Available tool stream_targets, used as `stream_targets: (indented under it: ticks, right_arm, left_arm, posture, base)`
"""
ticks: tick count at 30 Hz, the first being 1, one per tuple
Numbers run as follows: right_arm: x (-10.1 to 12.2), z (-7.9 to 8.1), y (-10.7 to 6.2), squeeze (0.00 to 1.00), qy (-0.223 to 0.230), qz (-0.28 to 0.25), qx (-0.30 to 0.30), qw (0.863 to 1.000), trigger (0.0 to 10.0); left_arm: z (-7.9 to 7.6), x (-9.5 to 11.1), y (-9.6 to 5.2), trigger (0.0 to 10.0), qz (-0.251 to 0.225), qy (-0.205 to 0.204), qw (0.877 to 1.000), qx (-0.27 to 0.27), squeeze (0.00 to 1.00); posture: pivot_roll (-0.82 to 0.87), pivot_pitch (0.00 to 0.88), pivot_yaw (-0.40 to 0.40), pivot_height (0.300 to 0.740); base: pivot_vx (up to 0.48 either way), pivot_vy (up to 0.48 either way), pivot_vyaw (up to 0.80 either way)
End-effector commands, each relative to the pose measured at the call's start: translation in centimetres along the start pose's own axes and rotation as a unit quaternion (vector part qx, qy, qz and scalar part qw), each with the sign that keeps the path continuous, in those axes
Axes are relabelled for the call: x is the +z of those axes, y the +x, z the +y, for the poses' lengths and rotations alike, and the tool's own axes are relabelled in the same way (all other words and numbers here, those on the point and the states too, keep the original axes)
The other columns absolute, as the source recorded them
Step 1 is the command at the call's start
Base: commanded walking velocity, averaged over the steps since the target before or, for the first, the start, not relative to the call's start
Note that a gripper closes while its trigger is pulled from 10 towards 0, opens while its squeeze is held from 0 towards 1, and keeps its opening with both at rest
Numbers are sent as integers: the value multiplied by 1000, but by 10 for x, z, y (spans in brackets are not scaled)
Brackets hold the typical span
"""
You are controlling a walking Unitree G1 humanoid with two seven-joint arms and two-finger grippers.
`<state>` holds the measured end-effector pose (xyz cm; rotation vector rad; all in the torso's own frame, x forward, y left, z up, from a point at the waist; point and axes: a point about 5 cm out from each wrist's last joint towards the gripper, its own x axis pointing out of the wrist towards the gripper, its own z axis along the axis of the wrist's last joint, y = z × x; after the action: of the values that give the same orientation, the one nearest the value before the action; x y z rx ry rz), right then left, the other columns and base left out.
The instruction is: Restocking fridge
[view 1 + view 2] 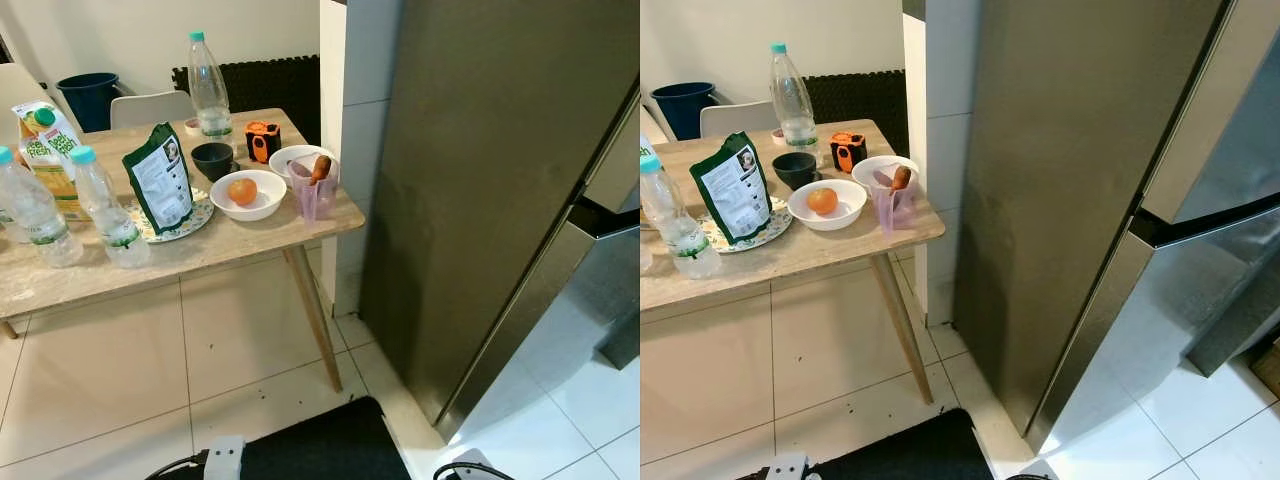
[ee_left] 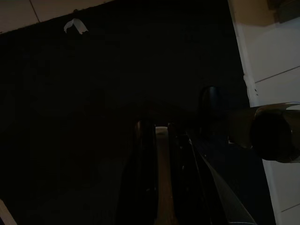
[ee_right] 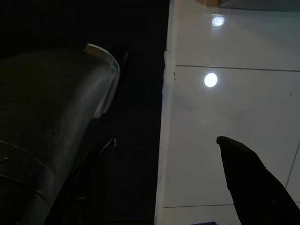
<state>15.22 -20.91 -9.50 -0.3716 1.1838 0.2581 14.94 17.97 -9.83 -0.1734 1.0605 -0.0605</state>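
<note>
The tall steel fridge (image 1: pixel 480 200) stands at the right with its doors closed. Left of it a wooden table (image 1: pixel 230 255) carries the goods: a white bowl holding an orange (image 1: pixel 242 190), a pink cup (image 1: pixel 314 192) with a brown stick-like item in it, a green pouch (image 1: pixel 160 180), a juice carton (image 1: pixel 45 150), two small water bottles (image 1: pixel 105 210) and a tall bottle (image 1: pixel 208 90). Both arms hang idle low by the floor. My left gripper (image 2: pixel 158 129) is shut over a black mat. My right gripper (image 3: pixel 164 145) is open above white tiles.
A black bowl (image 1: pixel 212 158), an orange-and-black gadget (image 1: pixel 262 140) and a second white bowl (image 1: pixel 297 158) also sit on the table. Behind it are a white chair (image 1: pixel 150 105), a dark blue bin (image 1: pixel 88 98) and a black foam mat stood against the wall. A black mat (image 1: pixel 320 445) lies at my feet.
</note>
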Motion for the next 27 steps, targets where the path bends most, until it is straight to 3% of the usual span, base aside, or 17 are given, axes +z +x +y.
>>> stream_targets:
  ticks: [1,14,27]
  right_arm:
    - [-4,1,0,0,6,5,-1,1000,10000]
    - [-7,-1,-1,0,6,8,-2,1000,10000]
    - [-9,-2,-1,0,8,8,-1,1000,10000]
  left_arm:
    - [4,-3,-1,10000,5,8,1000,5,0]
    - [3,-4,-1,10000,9,11,1000,1,0]
    - [5,-8,-2,10000,16,19,1000,1,0]
  posture:
    - [-6,9,-28,740]
    - [-9,12,-29,740]
    - [-11,20,-25,740]
  base:
    - [0,0,0]
    - [0,0,0]
    - [263,0,0]
